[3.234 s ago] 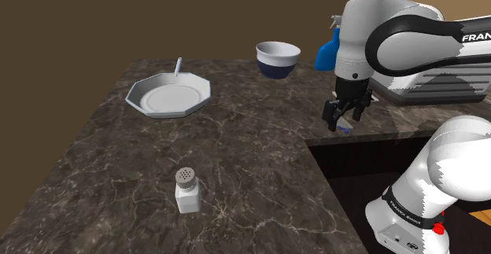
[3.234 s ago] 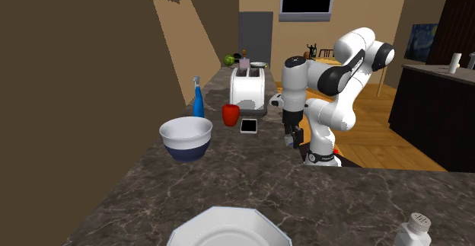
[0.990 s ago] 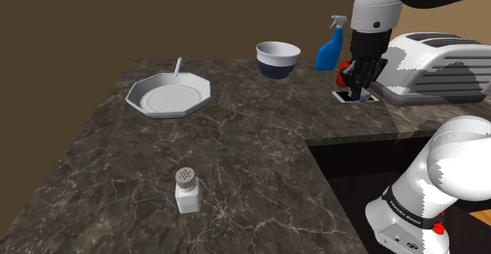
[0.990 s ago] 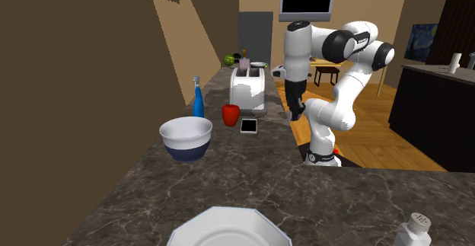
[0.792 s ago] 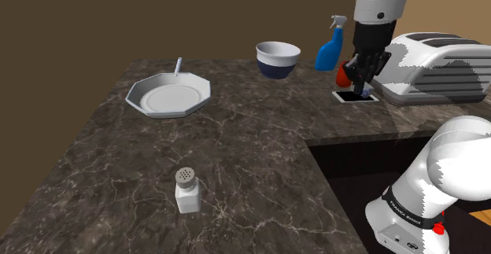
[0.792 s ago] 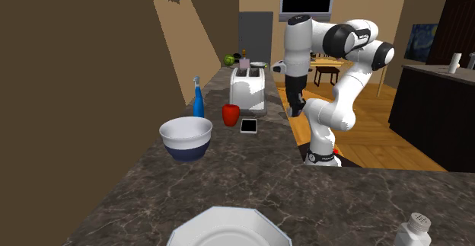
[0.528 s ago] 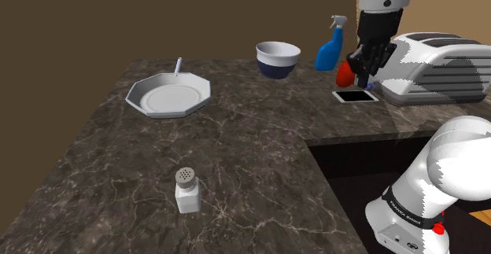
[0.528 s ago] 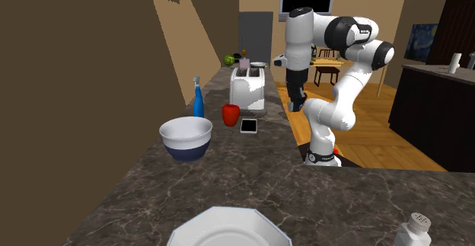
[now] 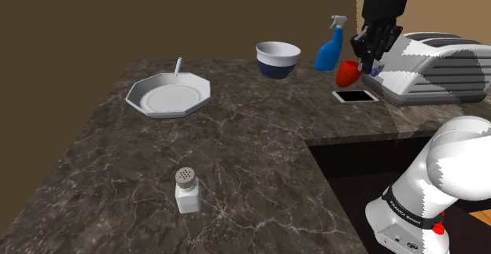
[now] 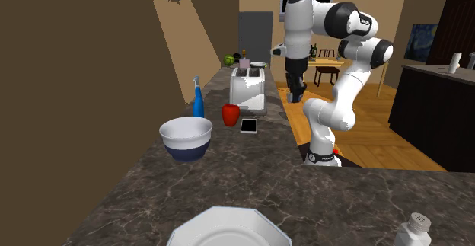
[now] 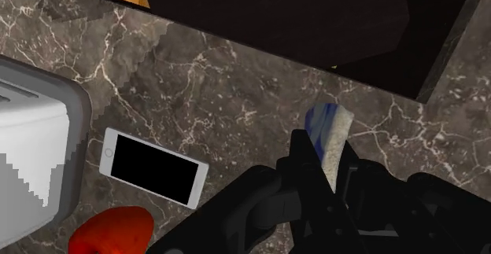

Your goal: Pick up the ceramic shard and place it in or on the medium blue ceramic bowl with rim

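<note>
Above the far end of the dark marbled counter [image 9: 236, 150] in the shoulder view, we see the gripper [image 9: 371, 56] hanging high beside the white toaster [image 9: 433, 71], a bluish shard [image 9: 371, 70] at its tips. The blue-and-white bowl [image 9: 278, 59] stands at nine o'clock from it, well apart, with the blue spray bottle [image 9: 330, 46] and a red fruit [image 9: 346, 75] between them. We would hold this height across, or swing nearer over the phone [image 9: 356, 97], so the bottle's head is not clipped. In the second exterior view the gripper [image 10: 295, 94] sits at one o'clock from the bowl [image 10: 186, 138]. The wall [image 10: 76, 92] crowds the bowl at nine o'clock and the bottle [image 10: 198, 100] stands at twelve. Open counter runs toward the plate [image 10: 228, 229] at six, so we judge that side roomiest for lowering. In the wrist view the black fingers [image 11: 303, 162] pinch the blue-and-white shard [image 11: 329, 134] low down, high over the counter past the phone [image 11: 153, 167]. We would move smoothly lest it slip.
</note>
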Controlling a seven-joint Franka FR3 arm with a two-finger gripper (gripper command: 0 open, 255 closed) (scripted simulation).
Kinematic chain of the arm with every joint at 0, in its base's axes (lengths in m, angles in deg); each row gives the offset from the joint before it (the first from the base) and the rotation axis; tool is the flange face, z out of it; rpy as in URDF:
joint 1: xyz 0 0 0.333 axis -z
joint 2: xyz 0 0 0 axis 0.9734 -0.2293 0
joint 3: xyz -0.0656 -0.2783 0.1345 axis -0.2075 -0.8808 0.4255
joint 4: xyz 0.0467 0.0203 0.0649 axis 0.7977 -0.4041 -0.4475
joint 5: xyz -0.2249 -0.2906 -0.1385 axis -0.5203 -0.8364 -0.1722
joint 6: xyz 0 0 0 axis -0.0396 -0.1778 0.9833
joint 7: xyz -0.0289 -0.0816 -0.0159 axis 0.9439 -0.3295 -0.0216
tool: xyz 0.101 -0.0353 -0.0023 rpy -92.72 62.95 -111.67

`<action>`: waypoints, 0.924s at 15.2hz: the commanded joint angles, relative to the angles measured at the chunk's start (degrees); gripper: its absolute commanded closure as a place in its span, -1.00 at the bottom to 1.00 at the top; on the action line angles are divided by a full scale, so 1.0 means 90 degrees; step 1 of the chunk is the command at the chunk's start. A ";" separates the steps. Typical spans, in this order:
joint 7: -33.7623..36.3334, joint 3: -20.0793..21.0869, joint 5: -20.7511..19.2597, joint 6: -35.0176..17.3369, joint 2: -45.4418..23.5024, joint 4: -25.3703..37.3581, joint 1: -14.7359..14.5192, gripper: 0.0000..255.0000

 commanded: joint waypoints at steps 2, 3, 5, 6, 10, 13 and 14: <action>-0.0132 -0.0105 -0.0148 -0.0241 -0.0568 0.0329 0.0091 1.00; -0.0180 -0.0144 -0.0201 -0.0329 -0.0794 0.0469 0.0125 1.00; -0.0273 -0.0215 -0.0298 -0.0486 -0.1250 0.0774 0.0190 1.00; -0.0319 -0.0248 -0.0343 -0.0554 -0.1480 0.0939 0.0221 1.00; -0.0490 -0.0368 -0.0500 -0.0757 -0.2411 0.1680 0.0333 1.00; -0.0613 -0.0445 -0.0595 -0.0834 -0.3124 0.2328 0.0407 1.00; -0.0654 -0.0469 -0.0623 -0.0844 -0.3366 0.2563 0.0430 1.00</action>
